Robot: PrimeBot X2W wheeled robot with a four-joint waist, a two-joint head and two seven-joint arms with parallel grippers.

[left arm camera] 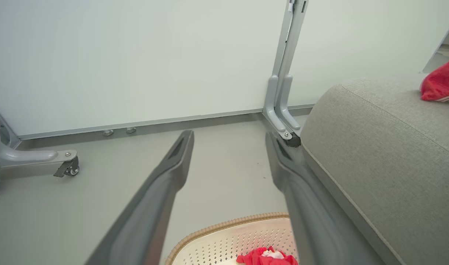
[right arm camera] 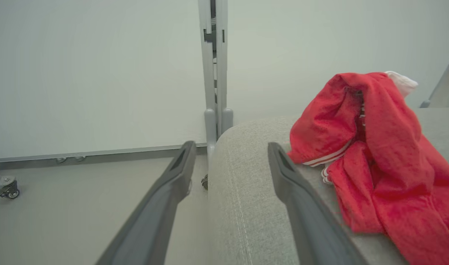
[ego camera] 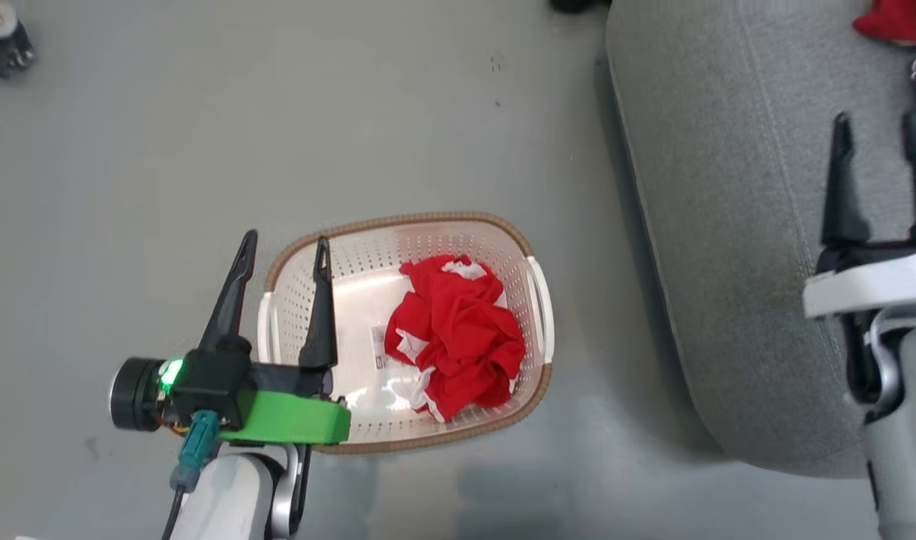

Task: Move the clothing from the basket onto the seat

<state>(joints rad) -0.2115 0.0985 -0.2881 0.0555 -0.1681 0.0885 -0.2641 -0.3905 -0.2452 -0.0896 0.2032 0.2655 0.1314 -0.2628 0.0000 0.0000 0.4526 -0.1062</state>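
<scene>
Red clothing (right arm camera: 378, 154) lies just beside spread right jaws, seemingly apart.

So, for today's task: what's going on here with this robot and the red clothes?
Laundry is being moved, piece by piece. One bright red soft garment with white stripes lies on the large grey fabric sofa cushion, beside the open, empty right gripper. A second crumpled red garment sits in the cream-white perforated plastic basket with a brown woven-look rim. The left gripper hovers open over the basket's left end, holding nothing. Half the job is done.
</scene>
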